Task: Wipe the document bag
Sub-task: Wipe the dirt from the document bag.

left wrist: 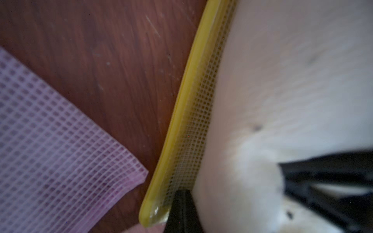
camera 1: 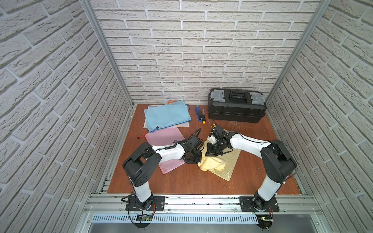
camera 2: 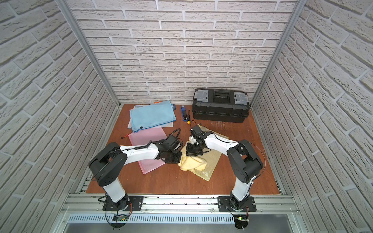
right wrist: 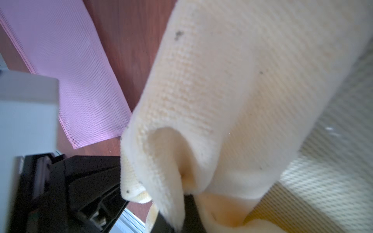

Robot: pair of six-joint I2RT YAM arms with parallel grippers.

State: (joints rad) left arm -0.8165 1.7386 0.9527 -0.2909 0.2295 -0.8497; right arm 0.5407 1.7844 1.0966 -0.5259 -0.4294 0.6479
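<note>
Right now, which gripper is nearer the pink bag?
Left. The left gripper sits at the edge of the yellow bag, beside the pink bag; the right gripper, holding the cloth, is farther, over the yellow bag.

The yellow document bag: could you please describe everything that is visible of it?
The yellow document bag is a flat pouch of translucent yellow mesh with a solid yellow edge strip. It lies flat and askew on the wooden table, near but apart from a pink bag. A cream cloth, gripped by the right gripper, covers much of it. The shut left gripper meets its corner.
</note>
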